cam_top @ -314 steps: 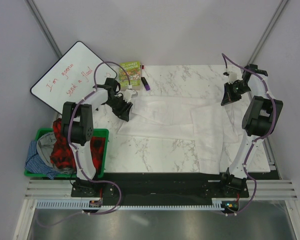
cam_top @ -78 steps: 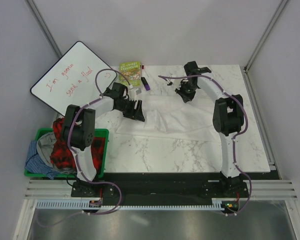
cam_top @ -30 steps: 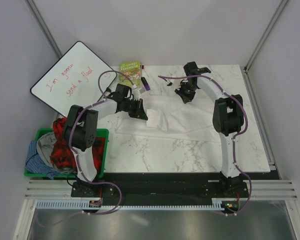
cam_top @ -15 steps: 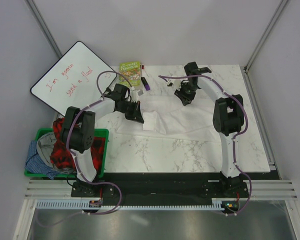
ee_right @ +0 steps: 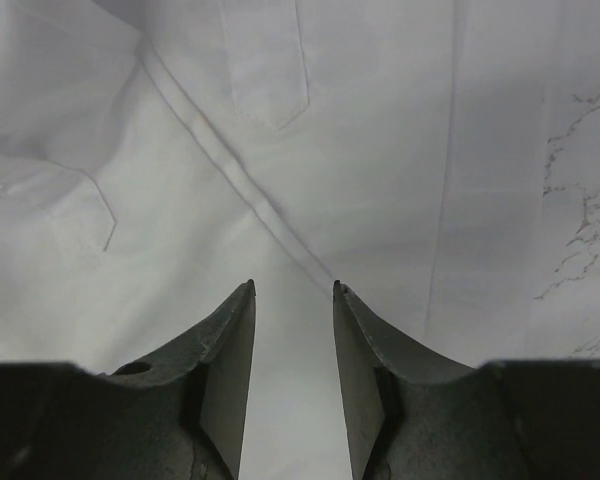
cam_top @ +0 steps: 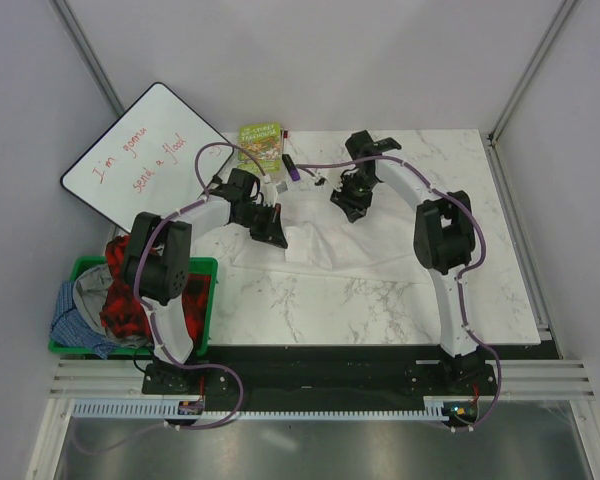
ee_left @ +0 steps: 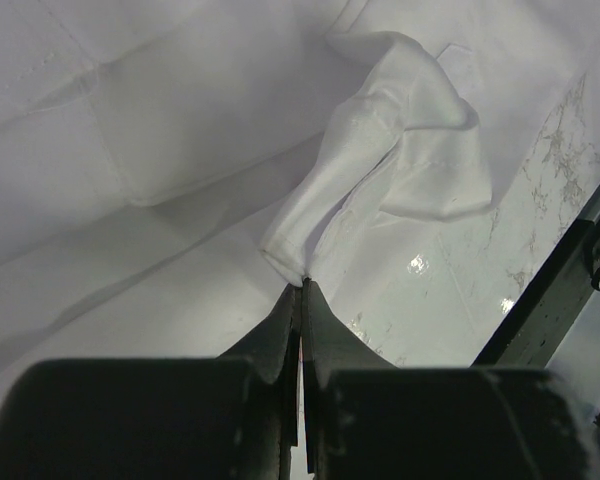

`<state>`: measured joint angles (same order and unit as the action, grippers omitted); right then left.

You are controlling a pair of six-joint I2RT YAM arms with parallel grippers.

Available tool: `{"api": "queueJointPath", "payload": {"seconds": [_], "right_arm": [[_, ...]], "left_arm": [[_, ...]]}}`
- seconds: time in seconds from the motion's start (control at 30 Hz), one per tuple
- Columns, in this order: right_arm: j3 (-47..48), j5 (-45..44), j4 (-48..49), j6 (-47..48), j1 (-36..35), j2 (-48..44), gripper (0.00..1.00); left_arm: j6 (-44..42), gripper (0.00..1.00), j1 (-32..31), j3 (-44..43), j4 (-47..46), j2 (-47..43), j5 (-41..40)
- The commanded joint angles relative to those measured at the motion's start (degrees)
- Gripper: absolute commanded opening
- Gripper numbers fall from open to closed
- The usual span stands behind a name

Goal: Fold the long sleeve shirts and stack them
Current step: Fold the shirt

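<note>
White shirt (cam_top: 380, 235): spread, partly folded, on table (cam_top: 360, 310), on the near side of green book (cam_top: 261, 143). Left gripper (ee_left: 302, 290): jaws clamped on a raised fold of the cloth, nearest the book. Right gripper (ee_right: 292, 288): jaws apart, empty, over the cloth to the book's right. Step, judged: folding in; next calls for laying the pinched fold flat

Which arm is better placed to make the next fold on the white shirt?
Left, probably. The left fingers are shut on a raised bunch of the white shirt, ready to drag it across. The right fingers stand apart above flat cloth, holding nothing.
</note>
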<state>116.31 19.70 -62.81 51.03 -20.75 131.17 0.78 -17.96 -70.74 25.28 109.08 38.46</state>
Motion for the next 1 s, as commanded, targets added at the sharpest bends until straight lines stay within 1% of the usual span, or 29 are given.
{"api": "queueJointPath", "payload": {"seconds": [0.0,0.2,0.23,0.33,0.43,0.47,0.53,0.57,0.6,0.73,0.87,0.97], "right_arm": [[3.83,0.78,-0.91,1.09,-0.34,3.03,0.46],[3.40,-0.45,-0.83,1.53,-1.66,4.79,0.47],[3.13,-0.63,-0.91,1.62,-1.83,4.97,0.47],[2.43,-0.90,-0.91,2.15,-1.92,4.62,0.40],[2.52,-1.16,-0.83,2.50,-1.92,3.92,0.24],[2.60,-1.25,-0.83,2.59,-1.92,3.65,0.15],[2.87,-1.33,-1.00,2.94,-1.83,2.60,0.09],[2.95,-1.33,-1.00,2.94,-1.57,2.16,0.03],[3.04,-1.33,-1.18,3.11,-1.48,1.55,0.00],[3.83,-1.86,-1.27,3.73,-0.61,0.49,0.00],[5.85,-1.51,-1.27,3.21,2.11,0.40,0.00],[6.73,-1.68,-0.48,2.77,3.26,0.57,0.00]], "left_arm": [[-2.36,0.02,0.11,-1.24,0.30,0.00,0.65],[-2.62,0.02,0.11,-1.24,0.30,0.00,0.39],[-2.71,0.02,0.11,-1.24,0.30,0.17,0.30],[-2.80,0.02,0.11,-1.15,0.30,0.08,-0.05],[-2.97,0.02,0.11,-1.15,0.39,0.26,-0.31],[-2.97,0.02,0.11,-1.07,0.30,0.17,-0.31],[-2.97,0.02,0.20,-1.07,0.39,0.08,-0.49],[-2.80,0.02,0.20,-1.07,0.39,-0.09,-0.49],[-2.88,0.02,0.20,-1.07,0.39,-0.18,-0.40],[-2.97,0.02,0.38,-1.16,0.56,-1.32,-0.93],[-3.85,0.02,0.38,-0.89,1.35,-3.69,-1.89],[-4.46,0.02,0.38,-1.41,2.84,-3.52,-3.64]]}}
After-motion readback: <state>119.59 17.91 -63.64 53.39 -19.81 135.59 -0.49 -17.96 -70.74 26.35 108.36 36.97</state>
